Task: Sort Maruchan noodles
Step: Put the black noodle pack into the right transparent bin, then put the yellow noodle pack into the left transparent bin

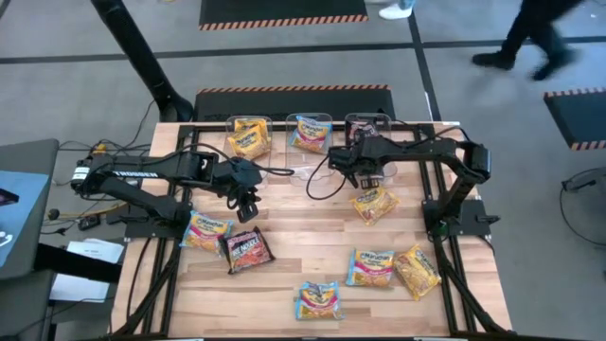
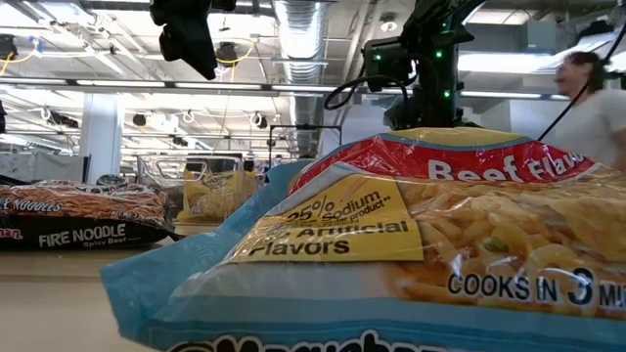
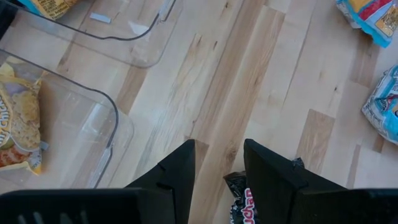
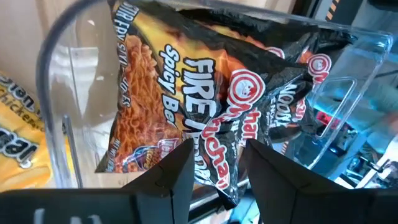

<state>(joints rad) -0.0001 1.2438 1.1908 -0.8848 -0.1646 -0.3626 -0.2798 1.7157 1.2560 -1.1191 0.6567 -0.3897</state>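
Now right tool [image 4: 214,163] hovers open over black-red packet [image 4: 211,93].

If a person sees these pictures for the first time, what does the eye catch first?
Probably the right gripper over the right-hand clear bin at the table's far edge, jaws open, a black-red Fire Noodle packet lying in the bin. Next, the left gripper, open, hanging above another black-red packet on the wooden table.

We see the left gripper [image 1: 248,204] held over the table's middle-left, its fingers [image 3: 180,171] parted. The right gripper [image 1: 365,169] reaches toward the far edge, its fingers [image 4: 177,168] apparently apart too.
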